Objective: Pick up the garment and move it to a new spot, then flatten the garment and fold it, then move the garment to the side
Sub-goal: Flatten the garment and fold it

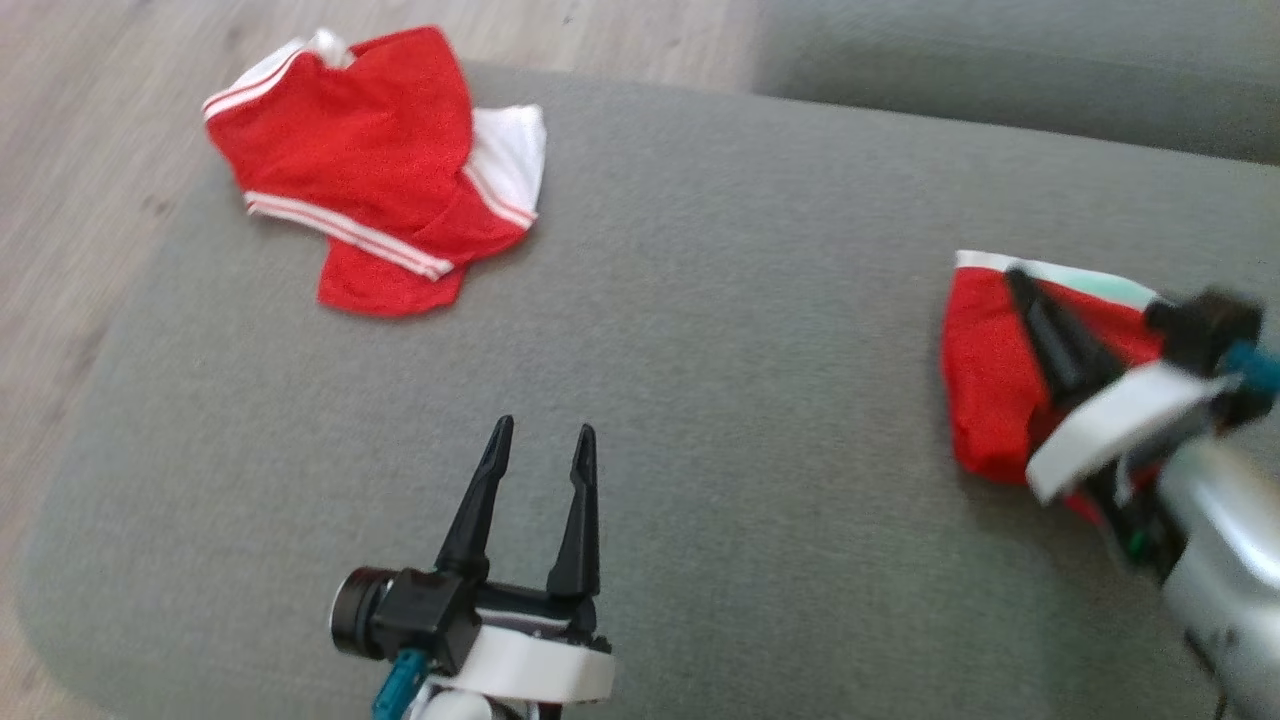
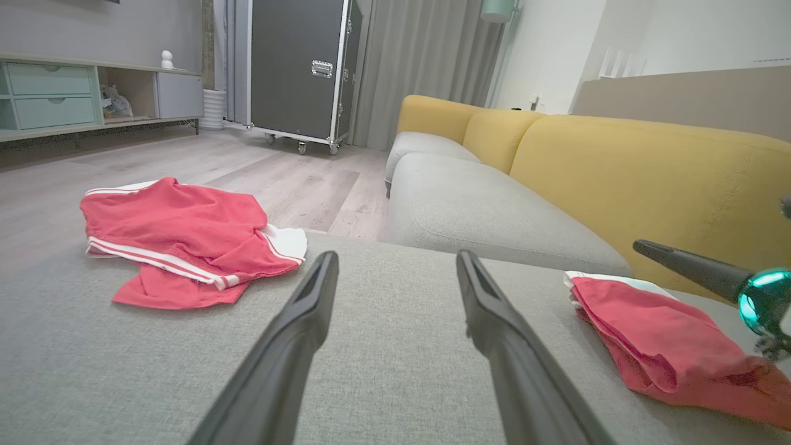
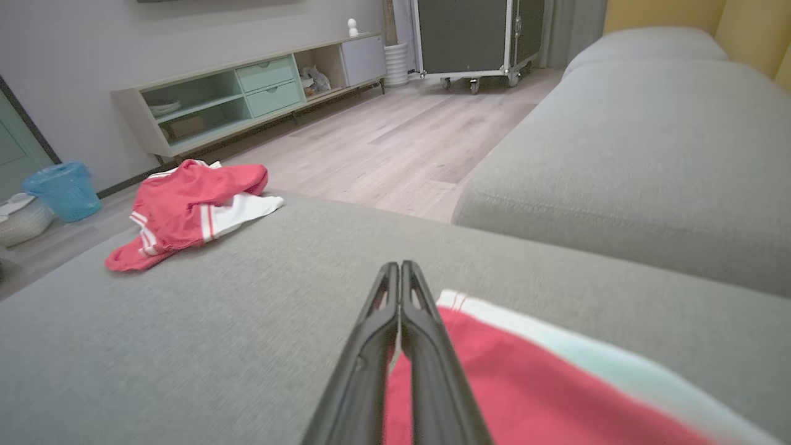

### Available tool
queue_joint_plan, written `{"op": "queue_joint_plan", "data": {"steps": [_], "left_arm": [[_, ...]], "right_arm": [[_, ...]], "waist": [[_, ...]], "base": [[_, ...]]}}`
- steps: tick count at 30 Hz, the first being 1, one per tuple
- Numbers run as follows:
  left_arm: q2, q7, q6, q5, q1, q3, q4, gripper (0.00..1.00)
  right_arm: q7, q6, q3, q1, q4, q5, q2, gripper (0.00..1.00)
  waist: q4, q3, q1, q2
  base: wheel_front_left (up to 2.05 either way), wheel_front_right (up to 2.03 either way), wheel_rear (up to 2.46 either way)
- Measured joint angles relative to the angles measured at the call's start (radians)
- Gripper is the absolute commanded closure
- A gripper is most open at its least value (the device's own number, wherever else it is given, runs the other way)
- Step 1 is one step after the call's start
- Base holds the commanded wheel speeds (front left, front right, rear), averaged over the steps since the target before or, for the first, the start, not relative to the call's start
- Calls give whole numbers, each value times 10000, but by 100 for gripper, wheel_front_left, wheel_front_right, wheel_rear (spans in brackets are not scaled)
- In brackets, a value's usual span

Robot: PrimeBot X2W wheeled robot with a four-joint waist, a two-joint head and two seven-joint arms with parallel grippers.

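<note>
Red folded garment (image 1: 990,400) on grey cushion (image 1: 700,350); right fingers (image 1: 1050,335) closed above it; left fingers (image 1: 478,500) spread, empty.

Broad grey sofa seat (image 1: 760,400): woven cloth, matt, fine grain. Crumpled red garment with white stripes (image 1: 370,160): thin soft cloth, matt. Folded red garment with white band (image 1: 990,380): same cloth (band too blurred to judge). Left claw (image 1: 542,432), right claw (image 3: 396,266): matt black plastic by look. Silver right forearm (image 1: 1225,540): smooth, glossy. Pale plank floor (image 1: 80,200): wood-look, low sheen. Yellow sofa back (image 2: 649,173): matt cloth. Black wheeled case (image 2: 296,68): bright metal edging.
</note>
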Motion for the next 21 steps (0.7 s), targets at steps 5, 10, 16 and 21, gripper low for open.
{"op": "queue_joint_plan", "data": {"steps": [5,10,16,21], "left_arm": [[0,0,-13,309,381,464,173,0],[6,0,-29,581,1114,1034,259,0],[4,0,-61,926,1665,1530,159,0],[6,2,-117,928,2045,1908,63,0]], "right_arm": [[-309,0,-38,1525,-652,84,251,0],[-313,0,-1584,3083,-2042,-1229,642,0],[-337,0,-3739,4923,-3281,-2874,1480,0],[-337,0,-4673,6021,-3641,-3929,2071,0]], "waist": [[-594,-432,-1,0],[-1382,-905,-2,0],[-2269,-1328,-3,0],[-2667,-1643,-3,0]], "base": [[0,0,0],[0,0,0],[0,0,0],[0,0,0]]}}
